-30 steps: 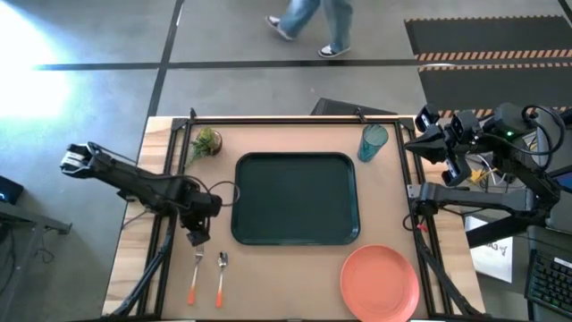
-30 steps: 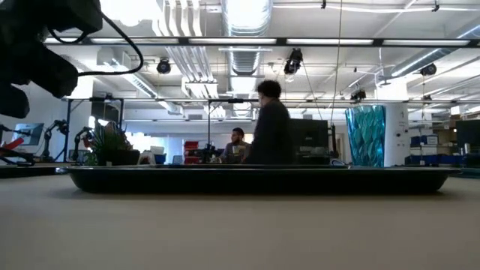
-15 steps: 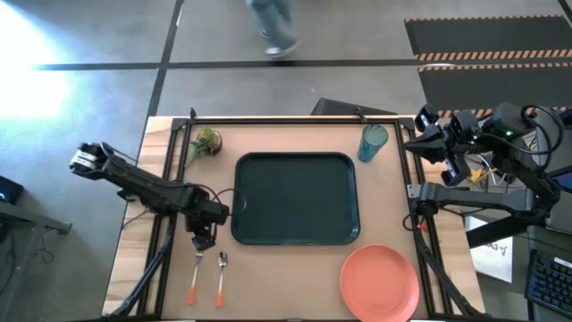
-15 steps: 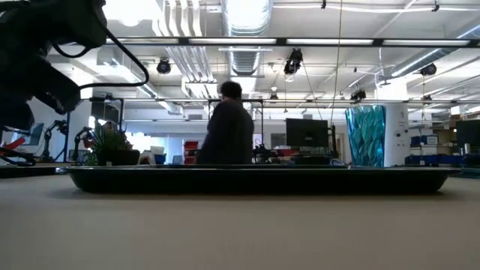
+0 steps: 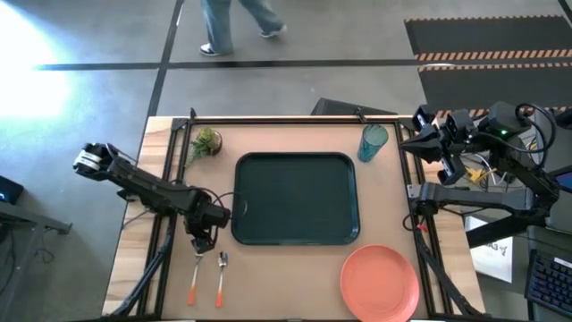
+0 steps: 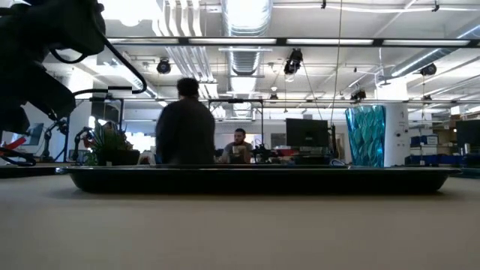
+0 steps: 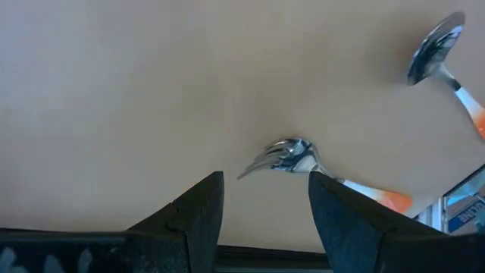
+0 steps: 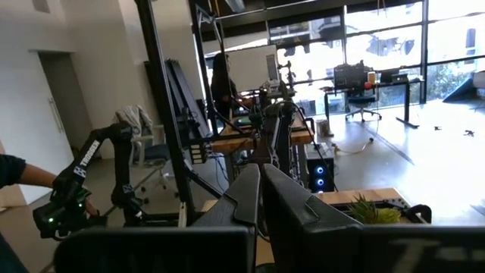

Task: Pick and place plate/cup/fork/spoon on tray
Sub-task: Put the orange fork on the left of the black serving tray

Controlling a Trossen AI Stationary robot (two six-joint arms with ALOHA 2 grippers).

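Since the earlier high-view frames, the left gripper [image 5: 205,242] has been brought down a little, to just above the tines of the fork [image 5: 195,273], while the person walking on the floor beyond has moved further left. From above, the fork is seen lying left of the spoon [image 5: 221,276], the two side by side but apart, near the front-left corner. The tray [image 5: 296,199] sits mid-desk with nothing on it, the cup [image 5: 373,142] stands near its far right corner, and the plate [image 5: 380,282] lies at the front right. The right gripper [image 5: 424,136] is parked off the desk's right edge.

In the low view only the tray's rim [image 6: 262,178], the cup [image 6: 365,135] and a small plant [image 6: 109,146] can be made out; the cutlery can't be seen.

The left wrist view tells the most: the fingers [image 7: 195,212] are spread apart, with the fork's tines [image 7: 284,154] just ahead of the gap and nothing gripped yet. The spoon's bowl [image 7: 434,53] is well off to the side.

In the right wrist view the right gripper's fingers [image 8: 250,193] are pressed together, holding nothing.

The fork looks light, stiff and very flat against the desk, and the polished metal is probably slippery. A pinch across the neck or orange handle would likely hold better than the tines.
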